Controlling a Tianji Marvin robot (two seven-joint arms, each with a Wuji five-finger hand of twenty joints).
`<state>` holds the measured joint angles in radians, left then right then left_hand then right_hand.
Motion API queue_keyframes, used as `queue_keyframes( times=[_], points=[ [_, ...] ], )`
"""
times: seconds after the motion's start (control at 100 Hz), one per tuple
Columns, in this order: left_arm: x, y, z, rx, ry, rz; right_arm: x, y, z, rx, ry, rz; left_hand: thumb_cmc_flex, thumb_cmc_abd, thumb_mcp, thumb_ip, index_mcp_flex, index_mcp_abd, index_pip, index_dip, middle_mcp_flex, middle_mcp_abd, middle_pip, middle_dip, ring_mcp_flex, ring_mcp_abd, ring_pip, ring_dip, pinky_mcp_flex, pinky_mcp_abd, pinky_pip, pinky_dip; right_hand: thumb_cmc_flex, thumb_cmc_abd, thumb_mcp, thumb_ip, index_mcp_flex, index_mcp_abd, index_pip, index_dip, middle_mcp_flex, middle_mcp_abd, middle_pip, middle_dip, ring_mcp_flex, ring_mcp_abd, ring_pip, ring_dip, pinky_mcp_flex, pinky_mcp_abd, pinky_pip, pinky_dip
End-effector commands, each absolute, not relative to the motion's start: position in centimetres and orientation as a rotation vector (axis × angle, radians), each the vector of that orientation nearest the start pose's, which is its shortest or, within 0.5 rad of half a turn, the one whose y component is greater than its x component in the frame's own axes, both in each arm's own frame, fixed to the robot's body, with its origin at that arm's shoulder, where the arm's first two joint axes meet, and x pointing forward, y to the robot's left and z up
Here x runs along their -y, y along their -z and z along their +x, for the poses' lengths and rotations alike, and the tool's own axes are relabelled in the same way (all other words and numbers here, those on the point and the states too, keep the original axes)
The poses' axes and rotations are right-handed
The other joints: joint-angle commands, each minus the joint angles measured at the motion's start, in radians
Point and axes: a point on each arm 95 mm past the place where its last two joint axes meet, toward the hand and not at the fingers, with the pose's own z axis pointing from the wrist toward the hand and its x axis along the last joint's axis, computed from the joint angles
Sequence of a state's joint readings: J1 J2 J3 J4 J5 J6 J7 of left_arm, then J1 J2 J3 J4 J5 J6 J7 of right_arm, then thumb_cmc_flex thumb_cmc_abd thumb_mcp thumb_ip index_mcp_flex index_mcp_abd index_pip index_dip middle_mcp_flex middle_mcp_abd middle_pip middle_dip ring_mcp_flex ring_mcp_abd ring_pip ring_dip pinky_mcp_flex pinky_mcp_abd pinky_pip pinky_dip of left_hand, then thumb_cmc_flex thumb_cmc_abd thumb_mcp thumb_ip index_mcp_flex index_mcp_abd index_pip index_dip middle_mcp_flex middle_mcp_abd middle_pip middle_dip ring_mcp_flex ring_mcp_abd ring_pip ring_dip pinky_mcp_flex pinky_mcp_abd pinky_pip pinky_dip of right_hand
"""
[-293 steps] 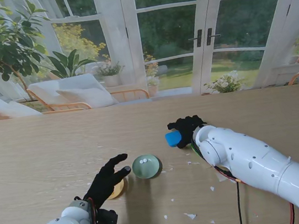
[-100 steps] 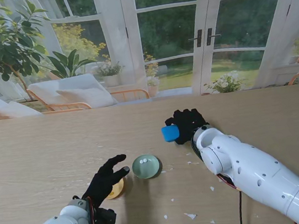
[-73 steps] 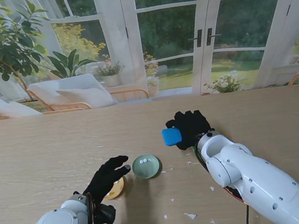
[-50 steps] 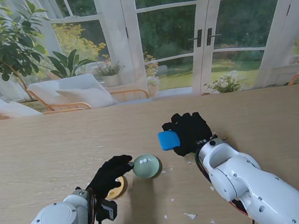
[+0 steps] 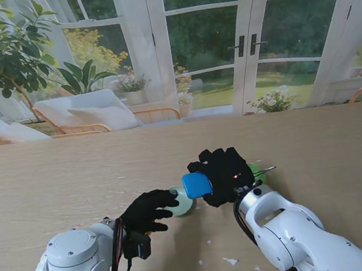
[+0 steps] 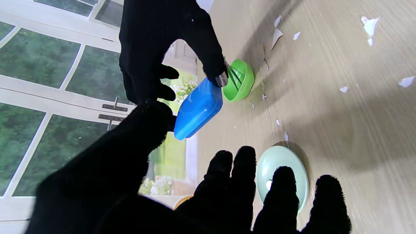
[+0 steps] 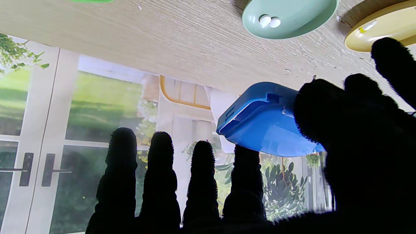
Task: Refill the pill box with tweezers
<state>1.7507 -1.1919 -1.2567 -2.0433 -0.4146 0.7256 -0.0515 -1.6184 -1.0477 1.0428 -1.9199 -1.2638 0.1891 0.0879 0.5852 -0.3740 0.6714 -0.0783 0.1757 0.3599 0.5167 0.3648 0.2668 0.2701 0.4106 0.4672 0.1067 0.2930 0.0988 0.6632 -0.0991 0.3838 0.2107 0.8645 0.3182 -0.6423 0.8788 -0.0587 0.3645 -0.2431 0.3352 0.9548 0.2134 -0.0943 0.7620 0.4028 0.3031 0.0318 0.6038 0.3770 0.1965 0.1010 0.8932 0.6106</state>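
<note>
My right hand holds the closed blue pill box off the table, pinched between thumb and forefinger; it is also seen as pill box and pill box. Just behind that hand sits a bright green bowl with the metal tweezers lying in it. A pale green dish holds two white pills. My left hand hovers with fingers spread over the near rim of that dish, holding nothing.
A yellow dish with one pill lies beside the pale green one, hidden under my left hand in the stand view. White scraps are scattered on the wooden table near me.
The right hand has brought the pill box nearer to me and leftward, uncovering the green bowl with the tweezers. The left hand has slid right, over the yellow dish to the pale green one.
</note>
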Motion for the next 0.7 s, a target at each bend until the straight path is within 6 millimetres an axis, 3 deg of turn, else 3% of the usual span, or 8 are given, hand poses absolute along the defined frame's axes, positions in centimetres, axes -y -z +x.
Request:
queue_keyframes(
  times=[0.0,0.27,0.39,0.44,0.69],
  points=[
    [8.1,27.8,32.1,-0.657,1.649,-3.058,-8.5,26.7,34.4,-1.588,-1.421,0.923,-0.045,-0.044,0.036,-0.026,-0.025,0.038,-0.008,0.008,0.016,0.006,0.021,-0.002,0.022,0.007,0.016,0.019,0.012,0.010,0.023,0.033,0.068,0.101,0.043,0.019,0.081,-0.086,0.186,0.053,-0.004,0.008,0.003,0.009,-0.009,0.018,-0.015,0.010,-0.009,0.012,0.018,0.017],
    [9.6,28.0,32.3,-0.599,1.588,-3.111,-9.0,26.6,33.6,-1.582,-1.463,0.932,0.003,-0.050,0.094,-0.021,0.010,0.055,0.013,0.029,0.054,0.020,0.041,0.004,0.051,0.020,0.026,0.025,0.027,0.015,0.028,0.045,0.069,0.102,0.035,0.020,0.074,-0.081,0.170,0.056,-0.010,0.009,-0.002,0.015,-0.014,0.019,-0.019,0.013,-0.012,0.011,0.015,0.021],
    [10.2,28.1,32.4,-0.596,1.551,-3.124,-9.3,26.5,33.3,-1.588,-1.472,0.929,0.034,-0.053,0.121,-0.022,0.022,0.074,0.072,0.073,0.085,0.036,0.081,0.024,0.092,0.045,0.046,0.070,0.046,0.024,0.037,0.066,0.067,0.105,0.030,0.020,0.071,-0.082,0.163,0.058,-0.020,0.010,-0.007,0.017,-0.020,0.019,-0.022,0.013,-0.016,0.012,0.012,0.022],
    [10.4,28.1,32.4,-0.595,1.541,-3.129,-9.4,26.5,33.2,-1.589,-1.473,0.924,0.041,-0.058,0.127,-0.022,0.031,0.079,0.083,0.081,0.096,0.061,0.083,0.024,0.104,0.054,0.049,0.083,0.053,0.029,0.040,0.072,0.067,0.106,0.029,0.020,0.071,-0.080,0.162,0.059,-0.020,0.010,-0.006,0.018,-0.019,0.018,-0.022,0.013,-0.016,0.011,0.012,0.023],
    [11.1,27.9,32.3,-0.599,1.526,-3.160,-9.8,26.4,33.0,-1.595,-1.476,0.888,0.044,-0.069,0.153,-0.024,0.071,0.098,0.167,0.142,0.172,0.063,0.136,0.059,0.171,0.089,0.063,0.141,0.088,0.060,0.058,0.112,0.067,0.105,0.025,0.022,0.074,-0.080,0.155,0.066,-0.021,0.011,-0.008,0.021,-0.021,0.019,-0.024,0.015,-0.015,0.011,0.010,0.026]
  ],
)
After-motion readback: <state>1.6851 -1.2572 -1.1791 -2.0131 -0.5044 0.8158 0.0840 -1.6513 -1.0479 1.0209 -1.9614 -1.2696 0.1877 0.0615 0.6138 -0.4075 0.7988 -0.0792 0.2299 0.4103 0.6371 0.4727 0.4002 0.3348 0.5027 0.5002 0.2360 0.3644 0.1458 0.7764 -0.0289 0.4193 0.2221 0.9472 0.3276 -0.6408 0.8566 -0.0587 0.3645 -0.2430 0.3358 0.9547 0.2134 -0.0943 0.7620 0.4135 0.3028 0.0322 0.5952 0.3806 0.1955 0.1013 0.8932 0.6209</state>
